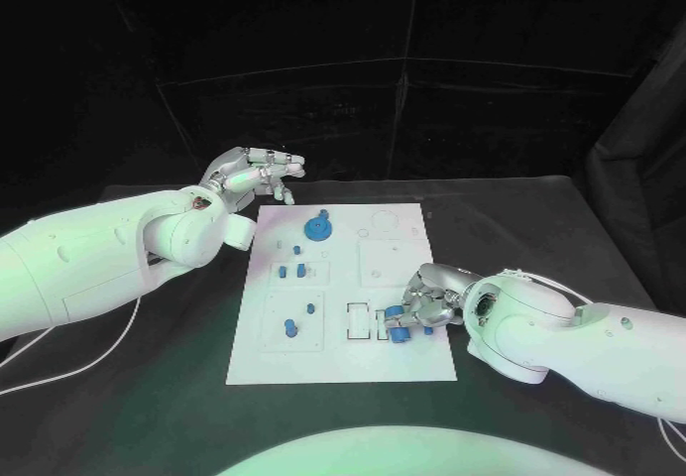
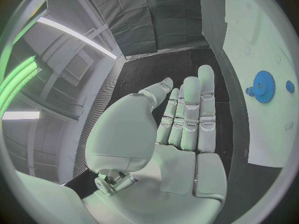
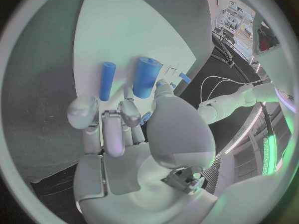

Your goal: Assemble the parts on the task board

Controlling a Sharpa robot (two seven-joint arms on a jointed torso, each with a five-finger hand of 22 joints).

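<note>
Black table (image 1: pixel 543 218) under everything, with the white task board (image 1: pixel 350 357) lying flat in its middle. Left arm (image 1: pixel 100 258) coming in over the table's left part, right arm (image 1: pixel 586 342) coming in low at the board's near right corner.

Left hand (image 1: pixel 255 175) raised above the table just beyond the board's far left corner, fingers (image 2: pixel 187 109) straight, side by side, holding nothing. Right hand (image 1: pixel 426 302) lowered onto the board's near right part, fingers (image 3: pixel 115 124) bent down around small blue parts; cannot tell whether any part is really clamped.

On the board: a blue gear (image 1: pixel 317 229) in the far left part, seen also from the left wrist (image 2: pixel 264 86). Small blue parts (image 1: pixel 293 270) near the board's middle left, more (image 1: pixel 299 322) in the near left. Beside the right hand, two blue cylinders standing close together, a thick one (image 3: pixel 147 77) and a thin one (image 3: pixel 107 80).
</note>
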